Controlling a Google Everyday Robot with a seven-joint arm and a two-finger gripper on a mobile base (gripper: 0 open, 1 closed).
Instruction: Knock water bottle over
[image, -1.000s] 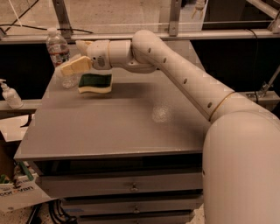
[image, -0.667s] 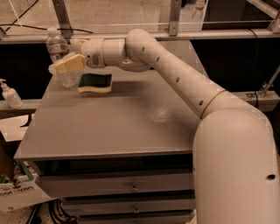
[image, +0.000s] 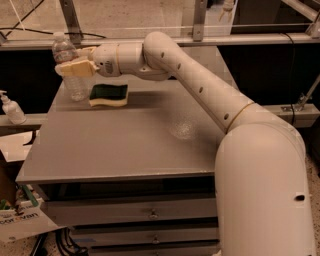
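The water bottle (image: 64, 51), clear ribbed plastic with a white cap, stands upright at the far left corner of the grey table (image: 115, 145). My gripper (image: 70, 69), tan at its tip, reaches in from the right on the white arm and overlaps the bottle's middle, hiding its label band. It looks to be touching the bottle. A green and yellow sponge (image: 109, 95) lies flat on the table just right of the bottle, below the gripper's wrist.
A small white pump-top dispenser bottle (image: 11, 109) stands on a ledge left of the table. Metal railing posts (image: 70, 20) rise behind the table. Drawers (image: 150, 215) sit under the tabletop. A cardboard box (image: 20, 217) is on the floor at lower left.
My gripper has moved left, from beside the bottle to across its middle. The bottle still stands upright and the sponge has not moved.
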